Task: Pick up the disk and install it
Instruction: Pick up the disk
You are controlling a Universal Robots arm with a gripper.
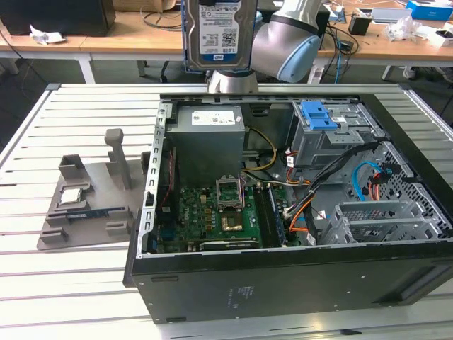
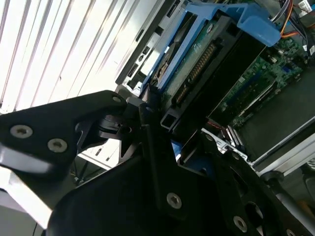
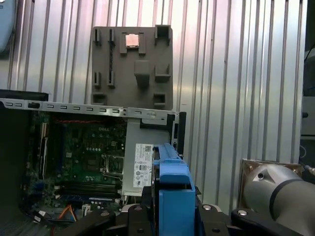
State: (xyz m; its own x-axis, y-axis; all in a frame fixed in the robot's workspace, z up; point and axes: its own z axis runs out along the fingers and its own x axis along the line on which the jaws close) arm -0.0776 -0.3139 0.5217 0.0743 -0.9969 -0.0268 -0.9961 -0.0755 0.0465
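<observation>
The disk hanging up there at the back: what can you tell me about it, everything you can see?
The disk is a flat silver metal rectangle with a white-and-blue label on its face, set in a blue plastic carrier. The second wrist view shows its other side: a green circuit board and a dark connector strip. It stands upright in the air above the rear of the open computer case, touching nothing there. The black gripper is clamped on its end.

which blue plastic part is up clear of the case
The carrier framing the disk, hanging above the case; the blue latch sits on the grey drive cage.
</observation>
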